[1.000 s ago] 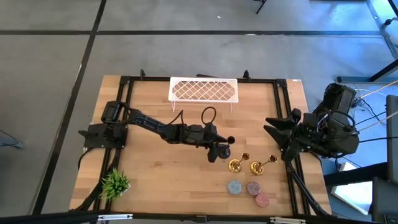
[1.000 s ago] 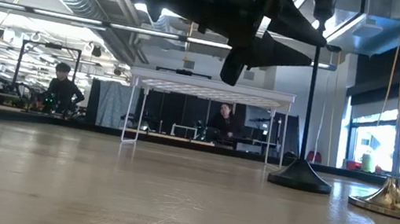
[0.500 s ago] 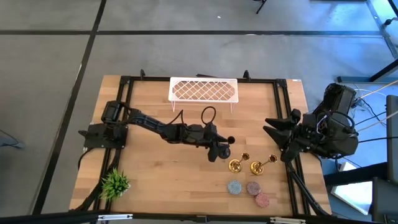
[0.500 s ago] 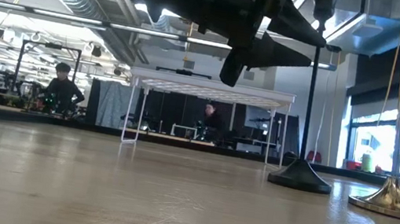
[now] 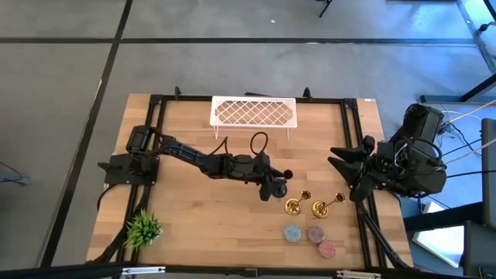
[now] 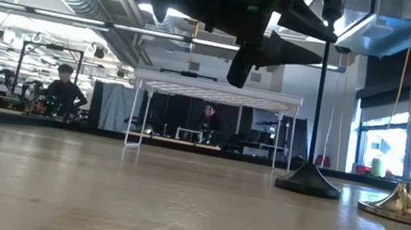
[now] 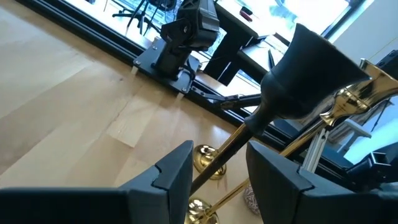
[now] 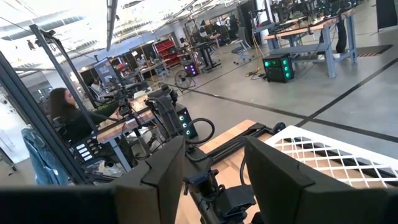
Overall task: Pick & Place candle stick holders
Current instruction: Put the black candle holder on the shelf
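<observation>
Near the table's middle, the left gripper (image 5: 273, 188) hung over the black holder (image 6: 319, 107), its fingers (image 7: 171, 174) set on either side of the stem and the cup just beyond them; whether they pressed the stem could not be told. The black holder stood upright on the table (image 5: 201, 225), just beside two gold holders (image 5: 293, 206) (image 5: 319, 208). The right gripper (image 5: 341, 159) waited at the table's right edge, fingers apart, holding nothing.
</observation>
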`<act>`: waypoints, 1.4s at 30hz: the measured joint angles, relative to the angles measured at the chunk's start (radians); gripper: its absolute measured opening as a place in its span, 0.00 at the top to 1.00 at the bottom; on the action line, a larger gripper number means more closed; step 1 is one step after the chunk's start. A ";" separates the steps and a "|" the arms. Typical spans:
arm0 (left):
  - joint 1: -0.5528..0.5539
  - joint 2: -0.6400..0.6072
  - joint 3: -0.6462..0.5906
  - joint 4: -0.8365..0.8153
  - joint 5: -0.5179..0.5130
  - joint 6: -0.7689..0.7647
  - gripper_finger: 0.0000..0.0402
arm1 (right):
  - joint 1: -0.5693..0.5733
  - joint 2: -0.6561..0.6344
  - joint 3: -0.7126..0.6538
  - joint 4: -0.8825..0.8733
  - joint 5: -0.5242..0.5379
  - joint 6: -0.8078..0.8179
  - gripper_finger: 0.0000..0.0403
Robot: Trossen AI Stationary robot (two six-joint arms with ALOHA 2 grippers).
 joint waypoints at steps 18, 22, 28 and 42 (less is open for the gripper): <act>0.000 0.000 0.000 0.037 0.013 -0.042 0.64 | 0.000 0.000 0.000 -0.022 0.002 0.000 0.58; 0.000 0.000 0.000 0.037 0.013 -0.049 0.64 | 0.000 0.000 0.000 -0.022 0.002 0.000 0.58; -0.001 0.006 0.001 0.043 0.001 -0.075 0.64 | 0.000 0.000 0.000 -0.022 0.002 0.000 0.58; -0.008 0.100 0.068 0.077 -0.008 -0.119 0.64 | 0.000 0.000 0.000 -0.022 0.000 0.000 0.58</act>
